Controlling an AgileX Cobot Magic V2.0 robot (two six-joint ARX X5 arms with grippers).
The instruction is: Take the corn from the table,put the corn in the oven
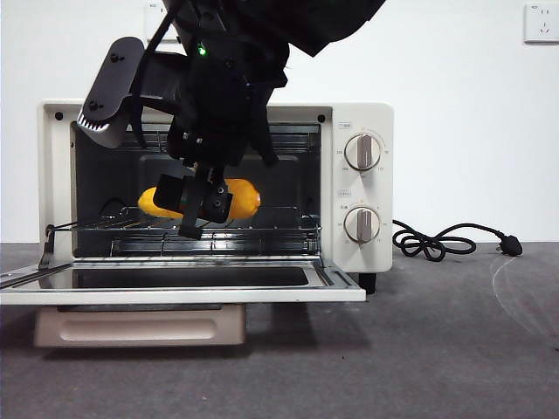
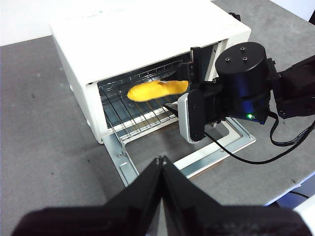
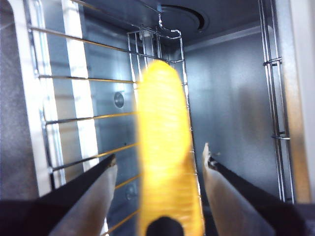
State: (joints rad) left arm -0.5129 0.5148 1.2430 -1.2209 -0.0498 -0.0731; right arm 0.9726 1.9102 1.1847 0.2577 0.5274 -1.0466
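The yellow-orange corn (image 1: 242, 197) lies lengthwise inside the cream-white oven (image 1: 358, 113), just over its wire rack (image 1: 262, 236). My right gripper (image 1: 199, 209) reaches in through the open door (image 1: 175, 294). It is open, and the corn (image 3: 165, 147) sits between its jaws with a gap on each side. From the left wrist, the corn (image 2: 157, 90) shows over the rack in the oven (image 2: 147, 29), with the right arm (image 2: 241, 83) in front of it. My left gripper (image 2: 161, 160) is shut on nothing, above the table (image 2: 44, 147) in front of the oven.
The oven door lies flat toward the front, over the grey table (image 1: 437, 349). A black cord (image 1: 445, 240) with a plug trails to the oven's right. A wall socket (image 1: 541, 22) sits at the upper right. Rack wires (image 3: 74, 118) and side rails line the oven cavity.
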